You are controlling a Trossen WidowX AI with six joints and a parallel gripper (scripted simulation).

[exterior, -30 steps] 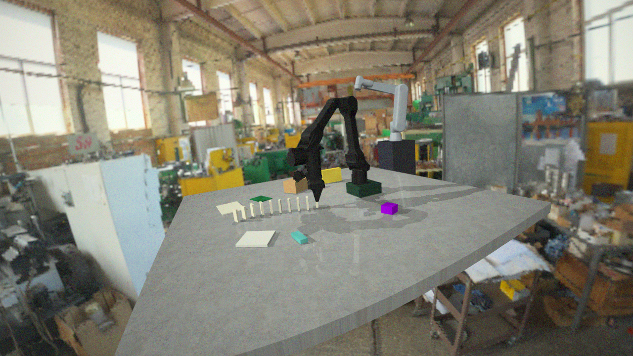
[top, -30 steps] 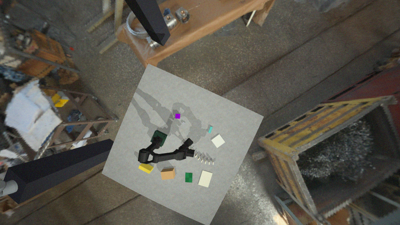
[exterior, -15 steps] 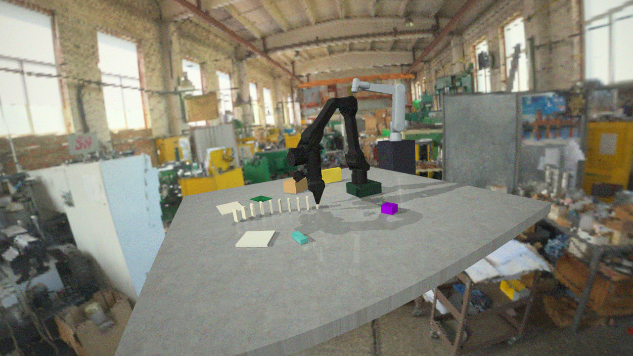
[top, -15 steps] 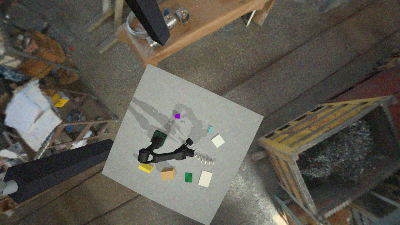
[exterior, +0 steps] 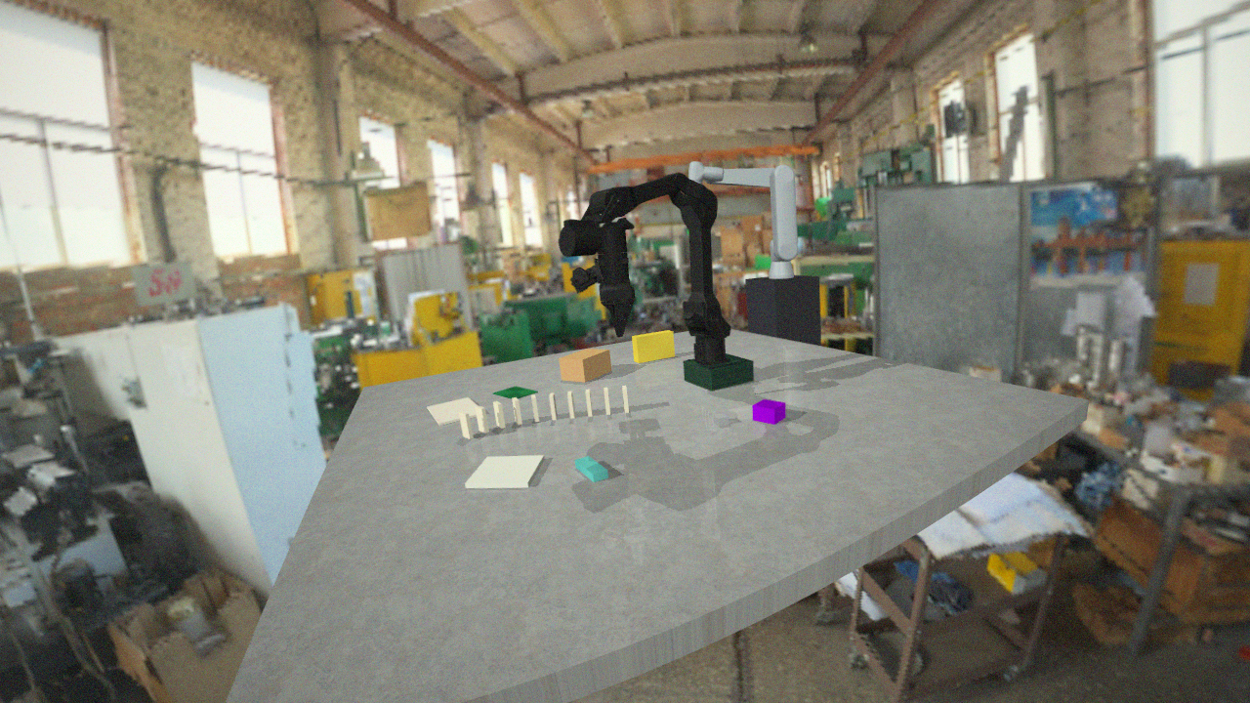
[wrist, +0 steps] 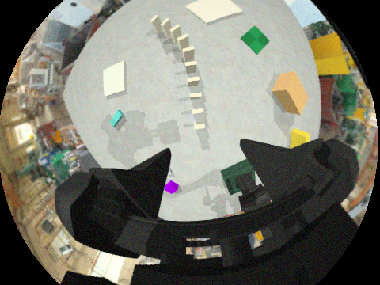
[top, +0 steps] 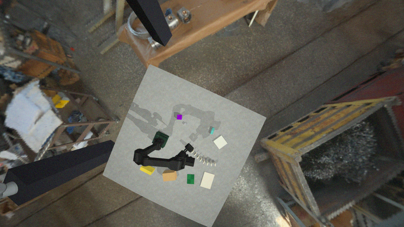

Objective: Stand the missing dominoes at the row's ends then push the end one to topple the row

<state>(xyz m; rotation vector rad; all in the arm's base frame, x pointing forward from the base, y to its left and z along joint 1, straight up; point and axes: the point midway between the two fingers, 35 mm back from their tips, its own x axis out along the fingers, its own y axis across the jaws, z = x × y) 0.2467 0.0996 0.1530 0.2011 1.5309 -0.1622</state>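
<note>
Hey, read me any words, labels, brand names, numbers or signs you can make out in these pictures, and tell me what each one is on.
Red scrawl on a pale sign on the left brick wall: too blurred to read.
Colored poster on the gray partition: too blurred to read.
Dominoes, blocks, table, arm and open pincer: no text or markings visible.
</note>
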